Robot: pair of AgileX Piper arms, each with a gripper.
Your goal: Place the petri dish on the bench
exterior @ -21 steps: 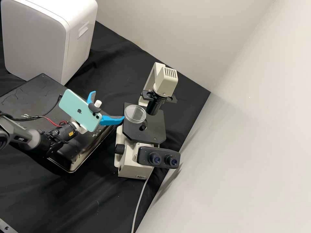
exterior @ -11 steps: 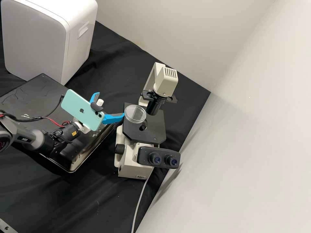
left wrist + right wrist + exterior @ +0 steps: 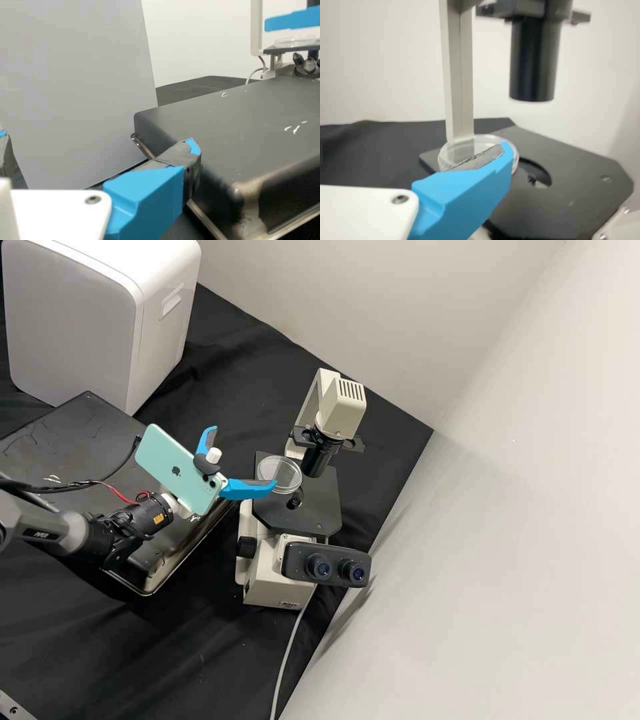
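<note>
A clear petri dish [image 3: 281, 473] sits on the black stage [image 3: 313, 503] of the microscope, just left of the dark lens tube [image 3: 317, 455]. My right gripper [image 3: 243, 457] stands open at the stage's left edge, its lower blue finger [image 3: 248, 490] overlapping the dish's near rim. In the right wrist view that finger [image 3: 467, 192] lies alongside the dish [image 3: 470, 150]; I cannot tell whether they touch. My left gripper [image 3: 97, 141] is open, low beside a black box [image 3: 240, 140], with nothing held. Far off in the left wrist view is the dish [image 3: 300, 41] on the stage.
The beige microscope [image 3: 277, 573] with its eyepieces [image 3: 330, 567] stands near the bench's right edge, by the pale wall. A white appliance [image 3: 93, 313] is at the back left. A glossy black box [image 3: 60, 440] lies under the right arm. A cable [image 3: 287, 653] trails forward.
The right gripper has moved right towards the microscope stage; its lower finger now overlaps the dish's rim. The dish has stayed in place.
</note>
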